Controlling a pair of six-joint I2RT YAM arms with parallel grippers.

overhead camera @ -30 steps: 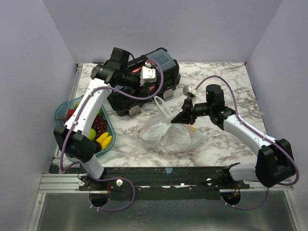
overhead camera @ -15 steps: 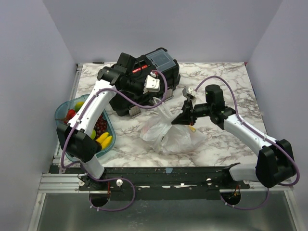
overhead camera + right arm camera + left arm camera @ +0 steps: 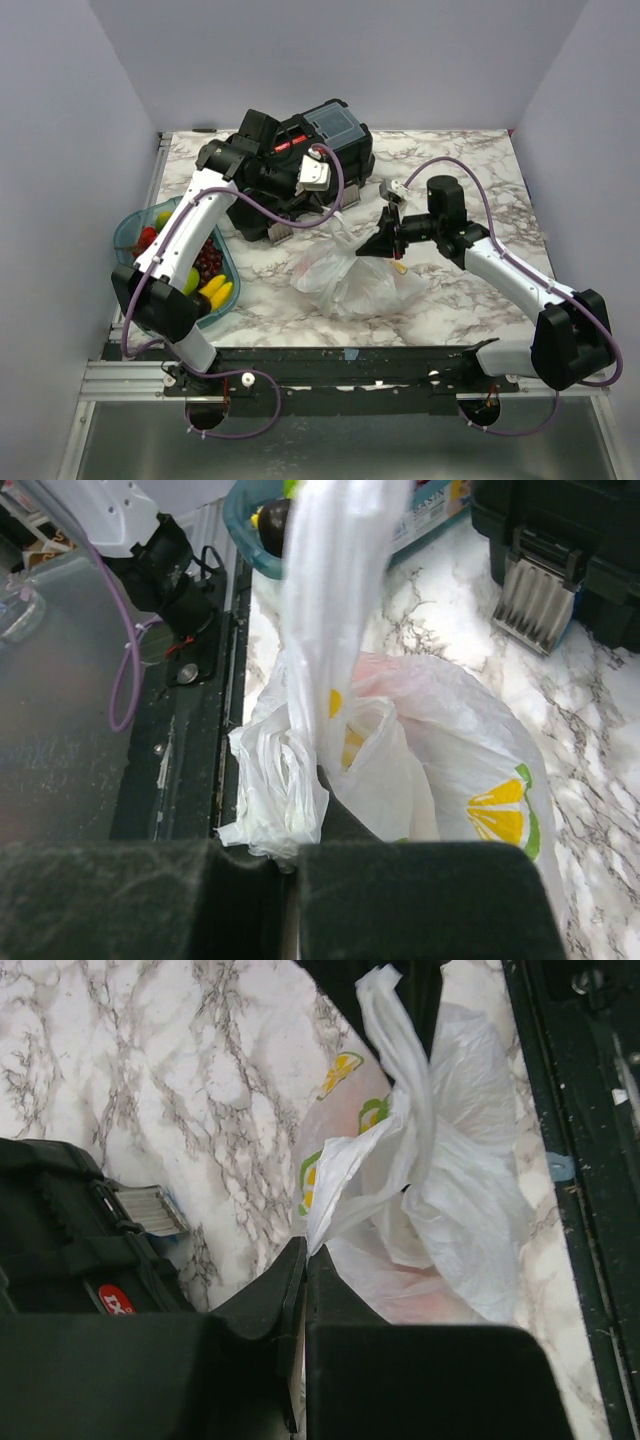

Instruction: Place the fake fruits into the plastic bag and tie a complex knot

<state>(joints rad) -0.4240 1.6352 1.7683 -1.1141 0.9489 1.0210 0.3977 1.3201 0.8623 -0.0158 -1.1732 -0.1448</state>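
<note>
left gripper (image 3: pixel 304 1260) pinched one handle of the plastic bag (image 3: pixel 460 1190), right gripper (image 3: pixel 288 865) pinched the other; knot-tying seemed underway, next likely crossing the handles.

1 plastic bag (image 3: pixel 350 285), 1 black toolbox (image 3: pixel 345 135), 1 teal tray (image 3: pixel 125 228); at least 5 fruits (image 3: pixel 215 290) show in the tray.

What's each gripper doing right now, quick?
Left gripper: closed, pinching a handle of the bag.
Right gripper: closed on the bag too.
</note>
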